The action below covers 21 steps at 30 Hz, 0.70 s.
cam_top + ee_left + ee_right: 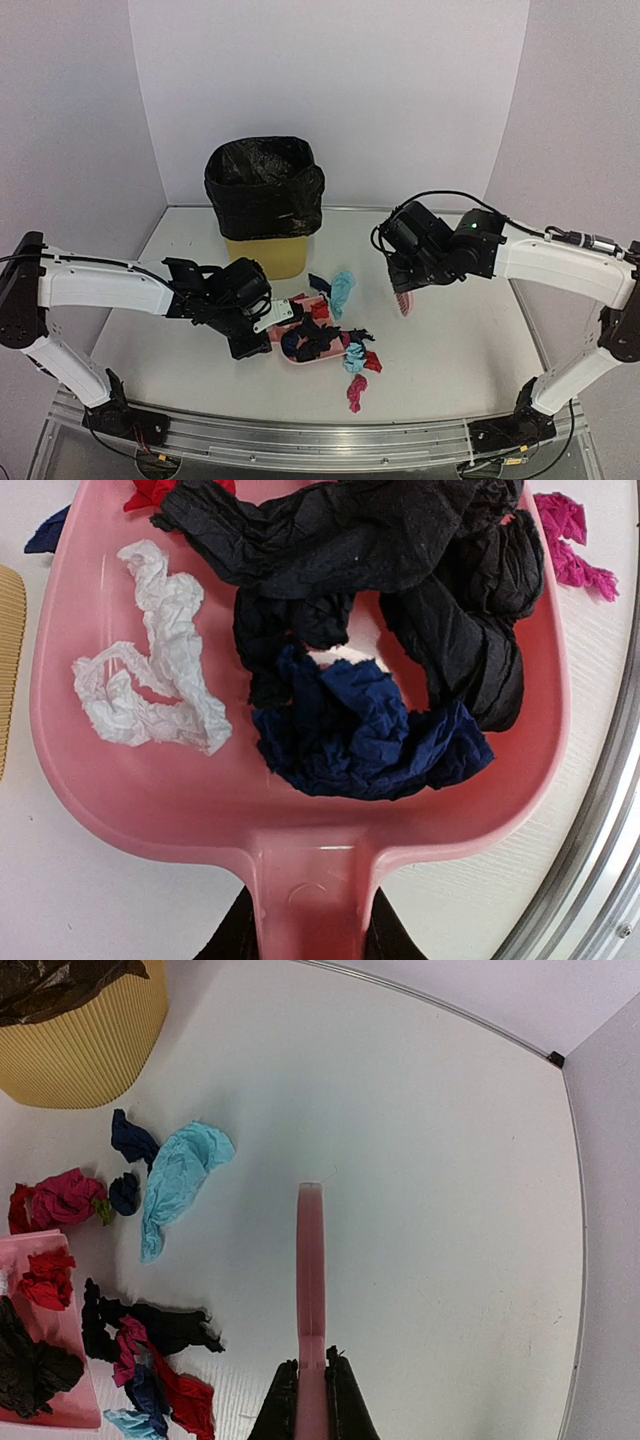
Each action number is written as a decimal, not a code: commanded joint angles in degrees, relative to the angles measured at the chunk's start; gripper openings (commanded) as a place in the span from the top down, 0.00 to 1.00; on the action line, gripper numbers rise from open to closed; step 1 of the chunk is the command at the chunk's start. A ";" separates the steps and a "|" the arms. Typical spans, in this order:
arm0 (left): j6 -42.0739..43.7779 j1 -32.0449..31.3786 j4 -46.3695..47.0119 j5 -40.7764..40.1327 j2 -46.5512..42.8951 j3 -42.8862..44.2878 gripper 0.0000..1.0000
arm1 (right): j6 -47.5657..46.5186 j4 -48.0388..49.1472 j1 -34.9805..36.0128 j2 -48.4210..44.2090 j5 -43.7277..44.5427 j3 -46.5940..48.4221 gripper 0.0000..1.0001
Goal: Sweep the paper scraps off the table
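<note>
Although black, navy and white paper scraps (370,730) lie heaped inside the pink dustpan (150,800), you can see others loose on the desk (460,350) around it. A light blue wad (342,290) and small navy ones lie just beyond its far edge. A red, black and blue cluster (358,355) sits at its right, and a magenta piece (356,392) lies nearer the front rail (330,440). Your left gripper (262,338) is clamped on the dustpan's handle from the left, with the pan resting on the desk. Your right gripper (405,290) is clenched on the handle of the pink hand brush (311,1290), which is to the right of the scraps and apart from them. You cannot tell whether its bristles touch the desk. Behind the dustpan, on the far side, stands a yellow bin (265,255) lined with a black bag (262,185).
</note>
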 commanded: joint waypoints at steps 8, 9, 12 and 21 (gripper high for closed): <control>-0.14 -0.17 -6.80 0.46 -3.88 10.63 1.00 | 2.15 0.26 -0.01 -3.73 3.13 -3.13 1.00; 0.07 -0.15 -7.55 0.05 -3.51 11.88 1.00 | 2.25 0.30 0.02 -3.79 3.24 -3.29 1.00; 0.60 -0.17 -9.09 -0.16 -2.67 15.51 1.00 | 2.47 0.27 0.02 -3.96 3.31 -3.81 1.00; -1.59 -0.13 -15.99 -0.14 3.36 27.52 1.00 | 2.87 0.26 0.03 -3.97 2.34 -4.27 1.00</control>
